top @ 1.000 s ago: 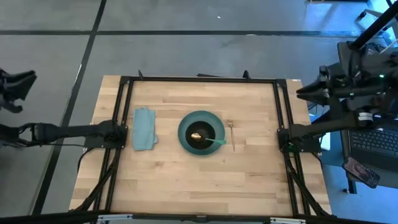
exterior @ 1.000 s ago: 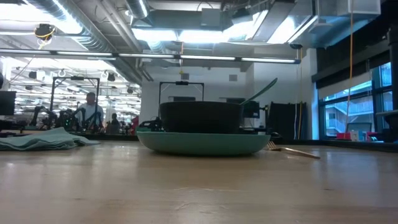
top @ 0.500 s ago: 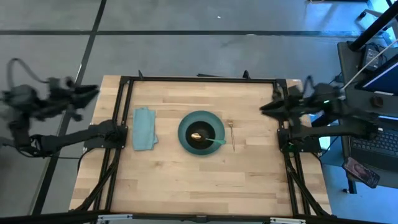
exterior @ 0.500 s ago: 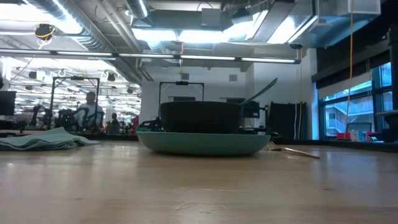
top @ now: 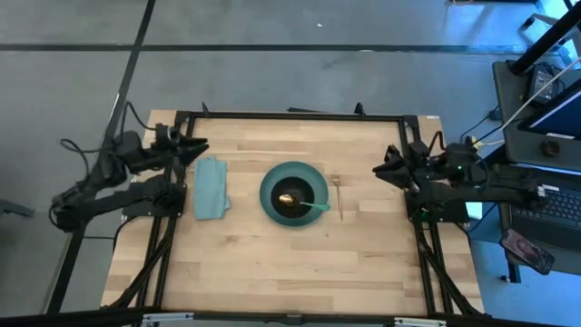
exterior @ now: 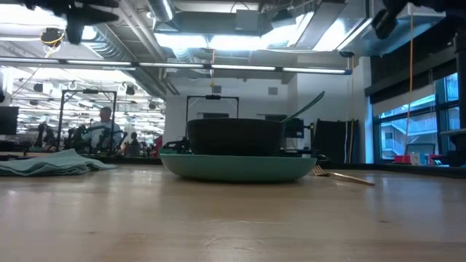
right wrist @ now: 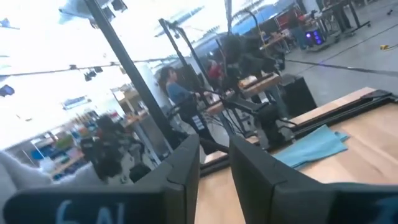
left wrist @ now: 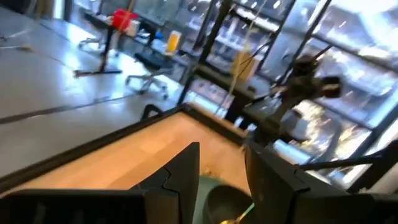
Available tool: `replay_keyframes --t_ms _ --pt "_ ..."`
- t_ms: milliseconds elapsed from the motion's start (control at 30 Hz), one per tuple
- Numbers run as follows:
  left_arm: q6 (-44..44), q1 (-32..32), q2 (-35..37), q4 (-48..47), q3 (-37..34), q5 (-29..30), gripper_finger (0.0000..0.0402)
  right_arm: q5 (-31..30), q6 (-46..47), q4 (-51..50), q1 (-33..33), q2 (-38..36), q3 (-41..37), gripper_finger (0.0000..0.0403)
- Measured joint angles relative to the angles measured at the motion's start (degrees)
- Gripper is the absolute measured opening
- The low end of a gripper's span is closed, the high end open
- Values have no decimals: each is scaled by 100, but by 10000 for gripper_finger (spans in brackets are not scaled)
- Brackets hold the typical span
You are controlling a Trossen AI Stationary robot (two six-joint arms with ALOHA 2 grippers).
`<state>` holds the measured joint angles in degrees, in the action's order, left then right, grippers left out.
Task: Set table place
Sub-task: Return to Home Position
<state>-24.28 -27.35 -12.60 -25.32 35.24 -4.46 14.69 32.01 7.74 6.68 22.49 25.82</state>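
Observation:
The round teal plate (top: pixel 269 202) rests flat at the middle of the wooden table (top: pixel 272 272). The black bowl (top: pixel 294 192) stands in it. The gold spoon lies in the bowl, and its teal handle (top: pixel 319 206) leans out over the rim toward the right. The slim gold fork (top: pixel 339 196) lies flat on the table right of the plate. The folded teal napkin (top: pixel 211 188) lies left of it. My left gripper (top: pixel 200 145) hangs open and empty over the left rail, just beyond the napkin's far end. My right gripper (top: pixel 378 169) hangs open and empty inside the right rail, right of the fork.
The black rail frame (top: pixel 290 116) runs around the table top. There is bare wood (top: pixel 290 263) in front of the plate. Desks, screens and a phone (top: pixel 526 250) stand beyond the right edge. A person (exterior: pixel 106 131) shows far off in the room.
Both arms have swung in from outside the table. My left gripper has gone toward the table's right edge, to the left rail. My right gripper has gone toward the table's left edge, past the right rail. The plate, bowl, spoon, fork and napkin have stayed in place.

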Motion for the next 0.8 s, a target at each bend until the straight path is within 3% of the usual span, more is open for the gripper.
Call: replay_keyframes --t_ms 200,433,600,800 --pt "-262 113 542 1715 -1345 -370 121 -144 209 478 -1 -640 -754 91" --pt "-567 392 637 2624 -2460 408 121 -307 -83 454 -1 -1129 -1310 91" --pt "-670 519 636 3285 -2973 641 121 -324 -37 495 8 -1390 -1715 91" --pt "-718 544 635 3450 -3419 693 121 -410 49 678 8 -1651 -2129 91"
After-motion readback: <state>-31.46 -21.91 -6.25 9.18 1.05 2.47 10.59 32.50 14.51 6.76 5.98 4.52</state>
